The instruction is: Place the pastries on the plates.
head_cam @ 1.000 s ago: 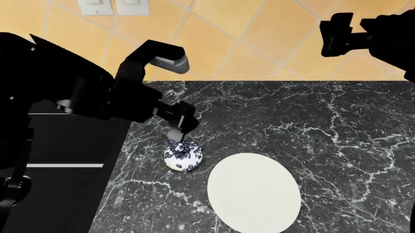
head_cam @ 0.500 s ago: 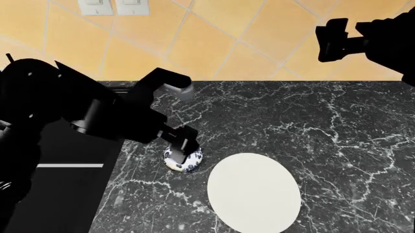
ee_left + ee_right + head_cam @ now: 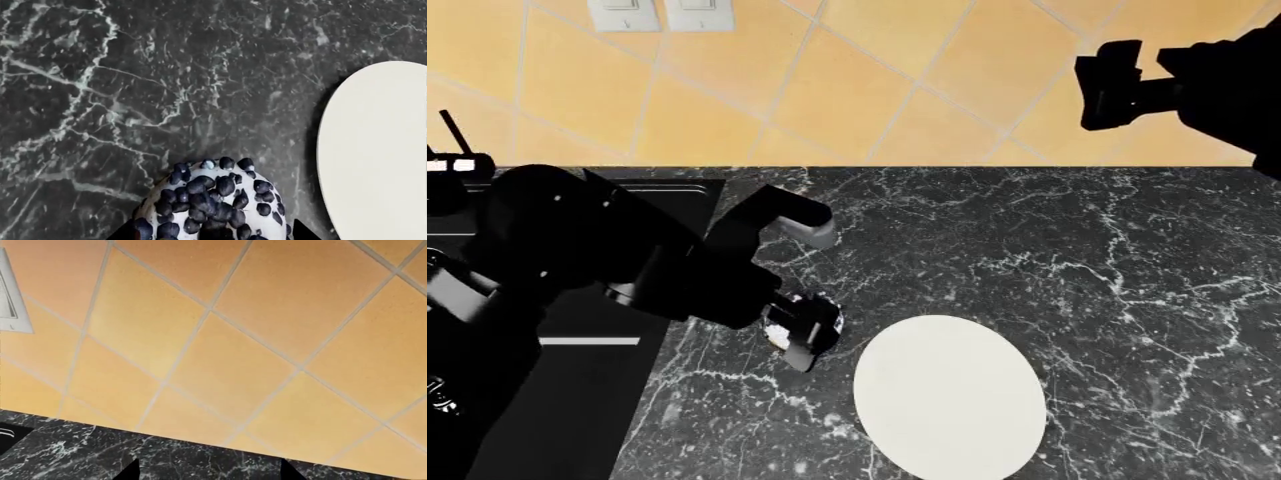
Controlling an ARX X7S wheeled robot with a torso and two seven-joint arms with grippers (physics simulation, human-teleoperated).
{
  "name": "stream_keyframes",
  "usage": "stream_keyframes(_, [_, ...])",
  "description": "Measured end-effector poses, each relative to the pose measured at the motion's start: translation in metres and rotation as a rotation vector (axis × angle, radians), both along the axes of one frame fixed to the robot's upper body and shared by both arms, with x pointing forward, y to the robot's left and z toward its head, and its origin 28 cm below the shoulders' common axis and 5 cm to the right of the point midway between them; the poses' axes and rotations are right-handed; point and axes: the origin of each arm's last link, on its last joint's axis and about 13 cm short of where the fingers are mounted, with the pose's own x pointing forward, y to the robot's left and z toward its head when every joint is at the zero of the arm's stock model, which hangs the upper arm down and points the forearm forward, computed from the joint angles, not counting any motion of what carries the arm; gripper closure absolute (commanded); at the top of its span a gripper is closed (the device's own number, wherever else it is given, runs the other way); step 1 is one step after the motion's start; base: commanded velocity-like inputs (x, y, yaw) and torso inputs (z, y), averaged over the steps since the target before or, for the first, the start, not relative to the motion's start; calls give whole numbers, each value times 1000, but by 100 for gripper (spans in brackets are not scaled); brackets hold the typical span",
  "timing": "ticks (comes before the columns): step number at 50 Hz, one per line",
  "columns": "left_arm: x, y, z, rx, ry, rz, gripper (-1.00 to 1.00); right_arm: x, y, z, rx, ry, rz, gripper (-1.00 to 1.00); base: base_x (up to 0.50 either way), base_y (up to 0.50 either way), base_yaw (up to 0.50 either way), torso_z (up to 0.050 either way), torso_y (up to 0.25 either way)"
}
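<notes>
The white-iced pastry with dark blue-black specks (image 3: 822, 318) lies on the black marble counter, just left of the plain cream-white plate (image 3: 950, 396). My left gripper (image 3: 801, 332) is down over it and open, one finger on each side. In the left wrist view the pastry (image 3: 210, 200) fills the space between the two fingertips (image 3: 127, 233) of my left gripper (image 3: 212, 236), with the plate (image 3: 377, 150) beside it. My right gripper (image 3: 1108, 85) is open and empty, high in front of the tiled wall. The golden-brown bun and the blue-rimmed plate are out of view.
The marble counter (image 3: 1068, 250) ends at the left against a black sunken surface (image 3: 574, 400). An orange tiled wall (image 3: 934, 70) with two light switches (image 3: 661, 12) stands behind. The right wrist view shows only the wall (image 3: 233, 340) and the counter's back strip.
My left arm has come down and forward over the iced pastry, so the fingers now straddle it. The pastry and plate have not moved. The right arm has barely shifted.
</notes>
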Motion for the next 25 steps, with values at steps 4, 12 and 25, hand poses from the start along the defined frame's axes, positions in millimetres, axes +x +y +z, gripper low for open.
stream_keyframes(4, [0, 0, 0, 0, 0, -2, -100, 0, 0, 0, 1, 1, 1, -100, 0, 0, 0, 0, 0])
stream_keyframes(12, [1, -1, -1, 1, -6, -1, 100, 0, 0, 0, 3, 3, 2, -100, 0, 0, 0, 0, 0])
stream_keyframes(25, [1, -4, 15, -10, -53, -3, 100, 0, 0, 0, 5, -2, 0, -100, 0, 0, 0, 0, 0])
